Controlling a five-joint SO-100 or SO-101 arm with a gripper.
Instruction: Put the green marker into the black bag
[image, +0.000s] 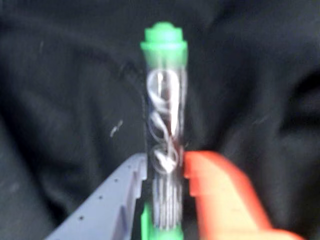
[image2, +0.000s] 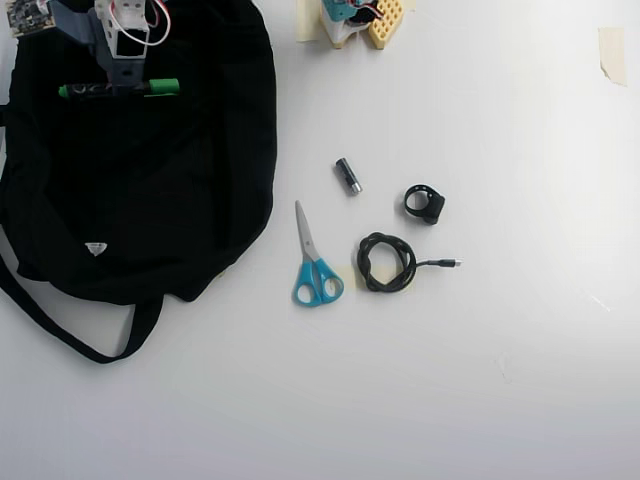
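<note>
A claw (image: 165, 165) grips the marker (image: 165, 125) across its black barrel, one grey finger (image: 117, 200) on the left and one orange finger (image: 225, 195) on the right of the wrist view, both pressed against the pen. The marker points up that frame, its green end (image: 164, 37) at the top and white print running along the barrel, with another bit of green showing low between the fingers. Behind it, folds of the black bag (image: 60, 100) fill the whole background; the picture is soft and blurred.

From overhead, the marker (image2: 118, 89) lies level across the upper part of the bag (image2: 150, 200), held by the claw (image2: 122, 82) near the top left corner of the frame. Whether the pen touches the fabric or hangs just above it cannot be told. The bag spreads over the left side of the white worktop (image2: 480, 380), a small white tag (image2: 96, 248) on its lower part and a strap (image2: 70, 330) looping out below.

To the right of the bag, well apart from it, sit blue-handled scissors (image2: 312, 260), a short battery (image2: 348, 175), a coiled black cable (image2: 388, 263) and a small black ring-shaped part (image2: 425, 203). The arm's base (image2: 355, 20) stands at the top edge, and a strip of tape (image2: 612, 50) sticks near the top right corner.
</note>
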